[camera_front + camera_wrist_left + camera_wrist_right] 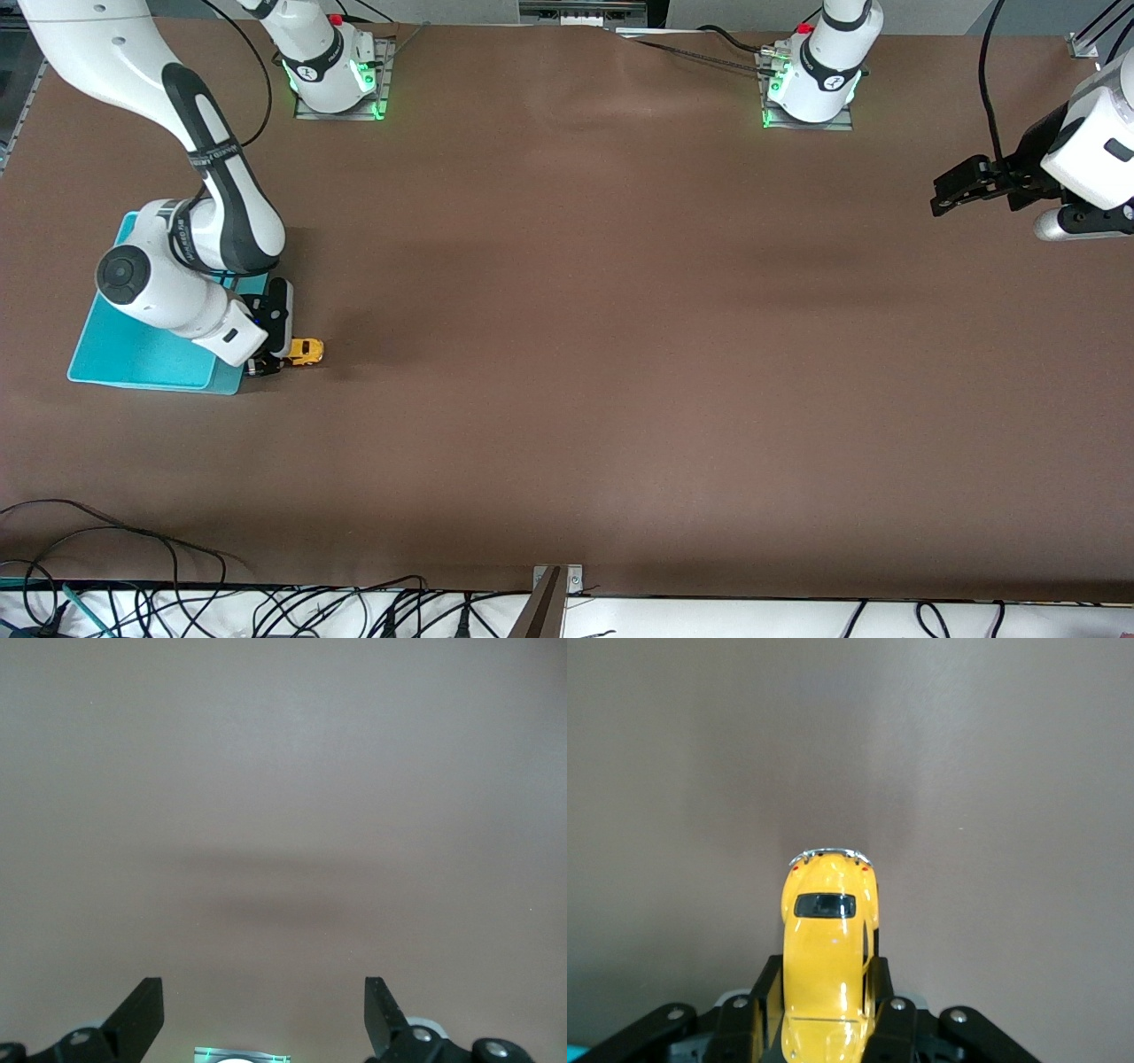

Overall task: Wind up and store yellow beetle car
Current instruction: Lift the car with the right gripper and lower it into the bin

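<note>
Gleaming yellow beetle car (829,948), dark windows

No readable text, label, brand, number or sign on anything here.

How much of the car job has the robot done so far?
Only the start. The right gripper has its fingers shut on the yellow beetle car, which hangs above the table right beside the turquoise bin. The car is not in the bin yet, so winding it and storing it are still to come. The left gripper waits open over bare table at its own end.
</note>
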`<action>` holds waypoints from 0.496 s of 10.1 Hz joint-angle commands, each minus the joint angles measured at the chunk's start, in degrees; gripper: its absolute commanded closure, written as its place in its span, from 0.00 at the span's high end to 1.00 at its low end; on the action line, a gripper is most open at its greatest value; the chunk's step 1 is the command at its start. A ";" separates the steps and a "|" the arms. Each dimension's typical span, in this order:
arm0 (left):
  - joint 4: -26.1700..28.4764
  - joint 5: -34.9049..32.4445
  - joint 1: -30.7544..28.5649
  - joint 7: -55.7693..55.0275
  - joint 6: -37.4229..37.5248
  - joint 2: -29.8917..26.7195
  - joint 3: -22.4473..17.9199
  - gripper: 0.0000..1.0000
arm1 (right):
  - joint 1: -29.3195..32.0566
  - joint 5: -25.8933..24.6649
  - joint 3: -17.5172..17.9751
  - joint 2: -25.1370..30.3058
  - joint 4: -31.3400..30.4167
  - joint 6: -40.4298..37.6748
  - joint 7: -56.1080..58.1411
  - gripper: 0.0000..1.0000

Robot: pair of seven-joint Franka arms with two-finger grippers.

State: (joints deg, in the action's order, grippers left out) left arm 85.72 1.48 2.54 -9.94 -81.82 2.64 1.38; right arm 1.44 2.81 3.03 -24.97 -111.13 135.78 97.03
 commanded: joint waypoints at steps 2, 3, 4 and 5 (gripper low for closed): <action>-1.96 0.89 -0.43 0.80 1.13 0.88 -0.32 1.00 | 0.50 1.14 -0.03 5.01 9.14 -19.00 -4.91 0.00; -1.96 0.89 -0.35 0.80 1.13 0.79 -0.32 1.00 | 0.58 1.05 -1.52 5.80 11.09 -22.71 -5.36 0.00; -1.96 0.89 -0.17 0.80 1.13 0.79 -0.15 1.00 | 0.59 1.05 -4.49 6.85 11.28 -24.14 -5.19 0.00; -1.96 0.89 -0.17 0.80 1.22 0.79 -0.06 1.00 | 0.59 1.05 -7.13 7.47 11.03 -24.33 -4.49 0.00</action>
State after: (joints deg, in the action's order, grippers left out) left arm 85.67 1.48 2.50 -9.92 -81.82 2.65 1.18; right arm 1.57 2.87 -0.92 -18.16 -100.36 113.12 91.77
